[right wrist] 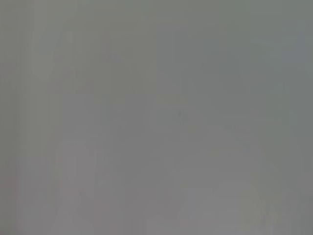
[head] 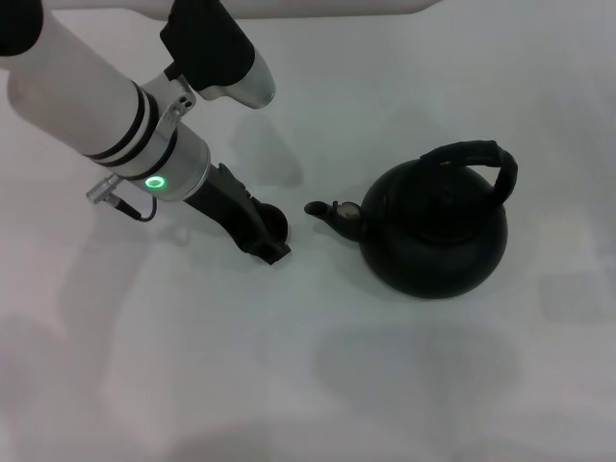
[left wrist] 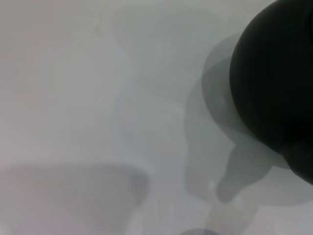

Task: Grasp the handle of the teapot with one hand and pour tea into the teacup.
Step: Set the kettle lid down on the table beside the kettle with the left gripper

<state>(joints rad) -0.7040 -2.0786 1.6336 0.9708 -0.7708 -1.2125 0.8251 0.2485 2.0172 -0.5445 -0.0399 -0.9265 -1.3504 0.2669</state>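
While your left gripper (head: 265,236) covers the teacup, finger state unreadable, the teapot (head: 433,231) at three o'clock waits; grasp its handle (head: 481,159) next.

My left arm (head: 72,87) is a thick white tube ringed by two black bands near the wrist. A silver collar (head: 178,164) follows, carrying a glowing green ring light (head: 154,182). A metal plug with a thin black cable (head: 120,200) juts at seven o'clock. My left hand (head: 252,231) is matte black.
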